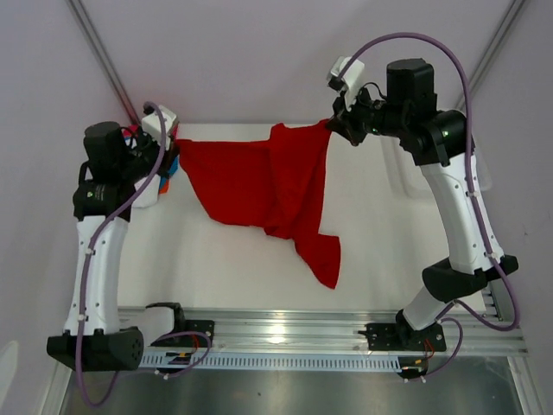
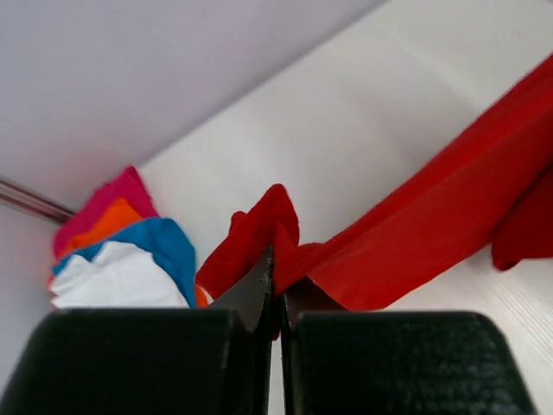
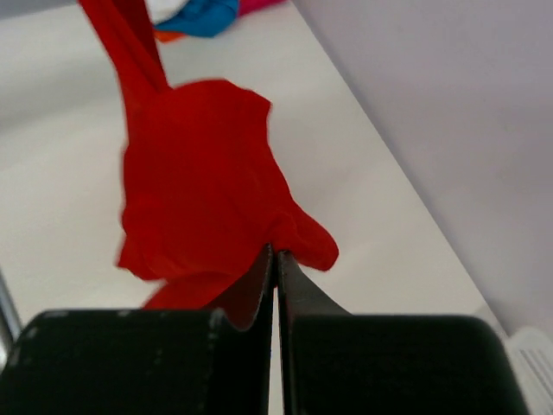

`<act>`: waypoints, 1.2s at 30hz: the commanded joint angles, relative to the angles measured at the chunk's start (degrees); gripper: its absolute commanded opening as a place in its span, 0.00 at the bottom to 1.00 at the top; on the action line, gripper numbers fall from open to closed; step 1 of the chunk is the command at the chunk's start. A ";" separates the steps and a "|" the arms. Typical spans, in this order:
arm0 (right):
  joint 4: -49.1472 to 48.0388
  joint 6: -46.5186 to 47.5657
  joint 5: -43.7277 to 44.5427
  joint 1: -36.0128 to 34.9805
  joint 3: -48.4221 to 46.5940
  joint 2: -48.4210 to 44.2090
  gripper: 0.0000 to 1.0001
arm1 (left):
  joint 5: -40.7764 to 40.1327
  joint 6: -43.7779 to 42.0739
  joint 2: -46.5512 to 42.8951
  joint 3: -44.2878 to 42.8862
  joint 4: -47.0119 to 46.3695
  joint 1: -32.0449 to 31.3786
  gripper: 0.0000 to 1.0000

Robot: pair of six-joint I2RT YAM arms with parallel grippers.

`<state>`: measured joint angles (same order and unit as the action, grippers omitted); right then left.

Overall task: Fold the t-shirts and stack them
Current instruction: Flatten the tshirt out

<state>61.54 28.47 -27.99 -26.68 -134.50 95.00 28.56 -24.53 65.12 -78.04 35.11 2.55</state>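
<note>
T-shirt [image 1: 259, 181], plain red, pinched by left gripper [image 2: 275, 264], right gripper [image 3: 276, 258].

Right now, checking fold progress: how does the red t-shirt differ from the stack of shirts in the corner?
The red t-shirt is stretched between the left end effector and right end effector, both shut on it; the stack of shirts lies folded, untouched. The red t-shirt is plain; the stack mixes pink, orange, blue and white. Only the red t-shirt is unfolded.
</note>
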 commanded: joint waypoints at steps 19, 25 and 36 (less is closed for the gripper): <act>-18.04 0.72 22.75 20.69 22.35 -5.62 0.00 | -9.13 3.97 -7.03 -16.35 3.12 6.42 0.00; -17.24 -0.69 19.47 21.05 22.44 -6.49 0.00 | -7.46 5.64 -5.88 -16.97 3.73 6.42 0.00; -10.13 -2.99 -2.51 12.21 23.56 -2.71 0.91 | -5.09 5.90 -3.43 -21.18 7.95 6.42 0.00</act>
<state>48.84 25.45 -21.78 -7.64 -111.94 91.70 22.68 -19.88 61.25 -94.85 42.74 8.25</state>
